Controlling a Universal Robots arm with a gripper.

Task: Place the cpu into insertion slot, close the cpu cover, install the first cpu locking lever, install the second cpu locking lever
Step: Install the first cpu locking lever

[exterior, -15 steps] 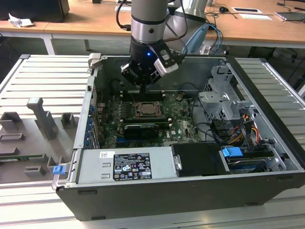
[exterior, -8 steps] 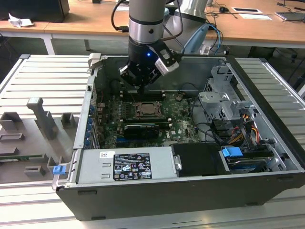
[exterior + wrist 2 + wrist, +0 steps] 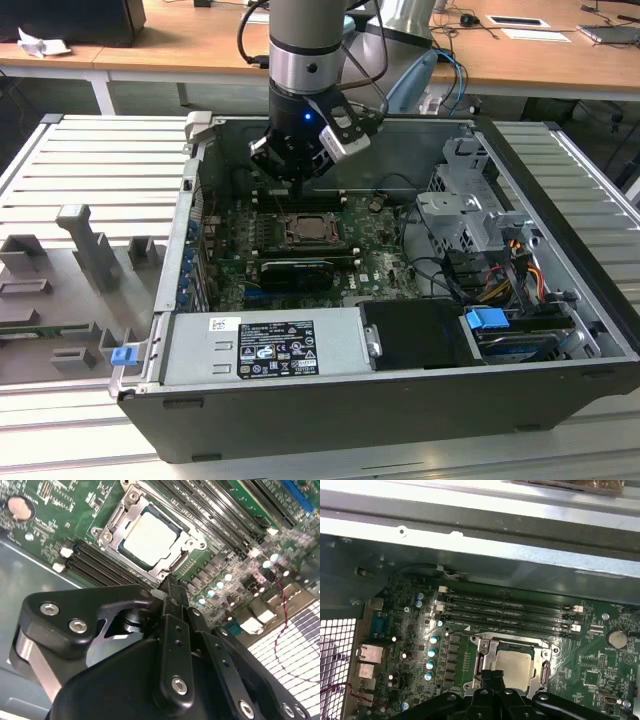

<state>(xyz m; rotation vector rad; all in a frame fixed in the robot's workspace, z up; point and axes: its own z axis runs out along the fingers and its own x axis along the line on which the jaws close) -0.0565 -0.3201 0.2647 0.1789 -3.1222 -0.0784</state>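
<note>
Item: gripper [image 3: 169,583], fingers pressed together with nothing between them, tip poised just beside one edge of the socket in both wrist views; in the exterior view we see it [image 3: 298,183] hanging over the board [image 3: 385,262] inside the open computer case [image 3: 400,405]. Item: cpu [image 3: 150,535], pale square face up, lying flat in its socket on the board, with memory slots [image 3: 102,566] just beside it. Item: cpu cover [image 3: 114,526], silver frame lying down around the chip, which shows through its cut-out centre; we cannot tell whether either locking lever is latched. Item: graphics card [image 3: 295,272], long and black, near the socket but apart from it. Hazards, as we judge them: the closed tip sits close to the frame and the memory slots, so a skewed descent could scrape the board or knock a slot clip; a thin lever pushed by so narrow a tip could slip off and spring back; a cover not fully seated could bear unevenly on the chip
</note>
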